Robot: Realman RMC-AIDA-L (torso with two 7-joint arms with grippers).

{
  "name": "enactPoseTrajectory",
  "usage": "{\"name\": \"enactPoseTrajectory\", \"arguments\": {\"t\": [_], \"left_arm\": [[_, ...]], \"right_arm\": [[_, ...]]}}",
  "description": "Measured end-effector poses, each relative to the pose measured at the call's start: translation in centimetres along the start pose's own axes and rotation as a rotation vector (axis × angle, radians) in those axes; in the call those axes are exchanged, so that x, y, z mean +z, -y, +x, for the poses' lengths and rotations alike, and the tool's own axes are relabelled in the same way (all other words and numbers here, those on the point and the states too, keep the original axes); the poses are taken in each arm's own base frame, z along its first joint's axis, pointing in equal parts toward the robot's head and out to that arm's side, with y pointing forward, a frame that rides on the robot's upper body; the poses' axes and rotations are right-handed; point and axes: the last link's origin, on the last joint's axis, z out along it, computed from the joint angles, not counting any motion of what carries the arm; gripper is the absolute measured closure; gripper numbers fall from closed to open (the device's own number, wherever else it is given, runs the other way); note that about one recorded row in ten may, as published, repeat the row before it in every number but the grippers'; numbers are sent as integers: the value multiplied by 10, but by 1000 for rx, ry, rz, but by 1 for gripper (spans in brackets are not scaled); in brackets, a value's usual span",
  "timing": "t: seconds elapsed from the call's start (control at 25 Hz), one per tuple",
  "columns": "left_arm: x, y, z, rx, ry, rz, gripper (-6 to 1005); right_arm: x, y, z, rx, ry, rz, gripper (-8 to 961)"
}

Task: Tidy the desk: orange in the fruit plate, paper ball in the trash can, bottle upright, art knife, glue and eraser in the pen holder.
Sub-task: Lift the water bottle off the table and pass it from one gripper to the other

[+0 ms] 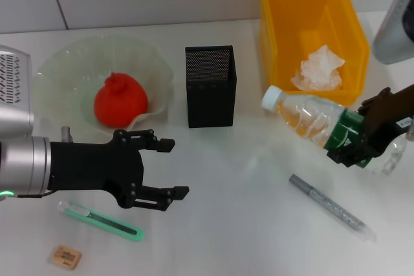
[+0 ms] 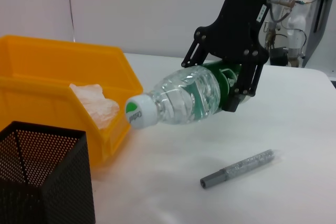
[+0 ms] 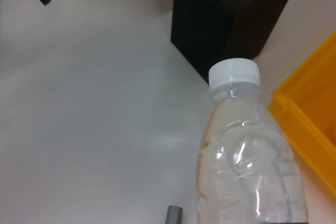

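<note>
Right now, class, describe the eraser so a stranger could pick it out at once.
Start at the fruit plate on the robot's left and come toward the near table edge, past the green knife. The eraser lies just beyond: a small tan block, the only squarish thing there.

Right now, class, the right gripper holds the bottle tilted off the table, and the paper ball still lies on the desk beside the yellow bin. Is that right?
Not quite. The paper ball already lies inside the yellow bin, as the head view shows. The rest stands: the right gripper holds the bottle tilted off the table.
</note>
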Motion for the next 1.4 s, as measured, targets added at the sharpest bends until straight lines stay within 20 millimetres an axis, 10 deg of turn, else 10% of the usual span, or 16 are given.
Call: {"name": "enactPoseTrajectory", "arguments": {"t": [0.8, 1.4], "left_arm": [[-3, -1, -1, -12, -20, 15, 273], [-9, 3, 6, 16, -115, 67, 277]], "right_arm": [[-53, -9, 37, -53, 469, 5, 191], [-15, -7, 69, -117, 860, -112, 192]]}}
